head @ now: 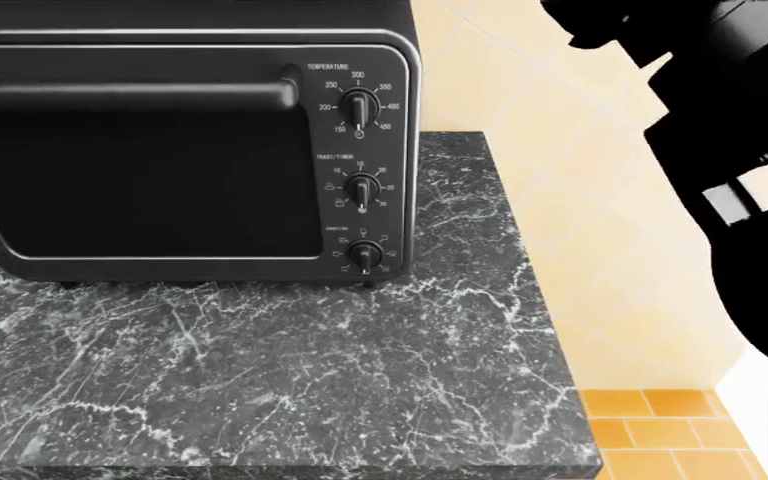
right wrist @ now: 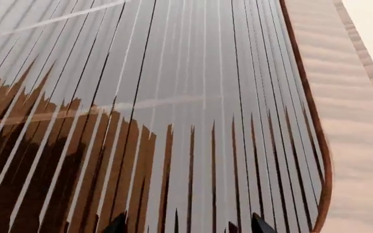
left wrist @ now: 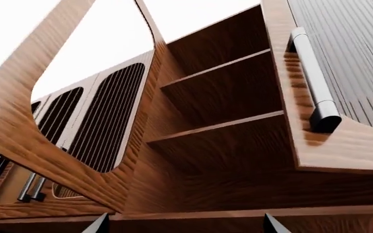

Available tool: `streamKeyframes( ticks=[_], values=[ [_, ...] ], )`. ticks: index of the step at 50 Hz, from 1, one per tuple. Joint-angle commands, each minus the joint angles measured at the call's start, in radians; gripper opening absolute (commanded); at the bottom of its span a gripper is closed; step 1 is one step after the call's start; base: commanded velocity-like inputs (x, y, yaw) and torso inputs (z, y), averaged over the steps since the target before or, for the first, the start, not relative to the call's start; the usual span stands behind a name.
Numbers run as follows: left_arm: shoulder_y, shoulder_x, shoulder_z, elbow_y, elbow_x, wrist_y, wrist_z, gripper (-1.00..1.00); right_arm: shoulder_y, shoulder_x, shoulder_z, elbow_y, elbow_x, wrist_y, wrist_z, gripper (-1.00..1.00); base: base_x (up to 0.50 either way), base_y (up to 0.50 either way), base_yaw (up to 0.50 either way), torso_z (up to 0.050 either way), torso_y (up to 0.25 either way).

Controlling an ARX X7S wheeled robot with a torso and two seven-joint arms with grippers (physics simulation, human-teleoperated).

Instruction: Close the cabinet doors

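The left wrist view looks up into an open wooden cabinet with two bare shelves (left wrist: 222,124). One open door's wooden frame (left wrist: 18,102) swings out on one side. The other open door (left wrist: 361,141), with ribbed glass and a silver bar handle (left wrist: 313,82), stands on the opposite side. My left gripper (left wrist: 186,226) is open below the cabinet's bottom edge, holding nothing. My right gripper (right wrist: 188,227) is open and very close to a door's ribbed glass panel (right wrist: 173,97), beside that door's wooden frame (right wrist: 355,121). The cabinet is out of the head view.
Neighbouring cabinet doors (left wrist: 105,119) with ribbed panels and paired handles (left wrist: 31,187) are shut. Below, a black toaster oven (head: 184,150) sits on a dark marble counter (head: 291,380). My right arm (head: 744,200) rises at the counter's right end, by the tiled wall.
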Motion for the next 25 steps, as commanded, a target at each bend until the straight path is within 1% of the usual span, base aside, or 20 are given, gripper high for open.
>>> streamKeyframes(
  ticks=[1, 6, 11, 22, 25],
  values=[
    [0.037, 0.116, -0.116, 0.0, -0.057, 0.011, 0.113, 1.0, 0.082, -0.077, -0.267, -0.011, 0.206, -0.081, -0.022, 1.0, 0.0, 0.0, 0.0, 0.0, 0.0],
    [0.037, 0.124, -0.131, 0.0, -0.072, 0.013, 0.125, 1.0, 0.114, -0.077, -0.327, -0.042, 0.26, -0.1, -0.001, 1.0, 0.0, 0.0, 0.0, 0.0, 0.0],
    [0.037, 0.144, -0.139, 0.0, -0.073, 0.019, 0.146, 1.0, 0.113, -0.077, -0.371, -0.085, 0.27, -0.141, 0.022, 1.0, 0.0, 0.0, 0.0, 0.0, 0.0],
    [0.037, 0.15, -0.129, 0.0, -0.057, 0.024, 0.149, 1.0, 0.115, -0.077, -0.381, -0.133, 0.25, -0.16, 0.046, 1.0, 0.0, 0.0, 0.0, 0.0, 0.0],
    [0.037, 0.155, -0.126, 0.0, -0.045, 0.028, 0.151, 1.0, 0.115, -0.077, -0.381, -0.135, 0.247, -0.16, 0.046, 1.0, 0.0, 0.0, 0.0, 0.033, -0.135]
  ],
)
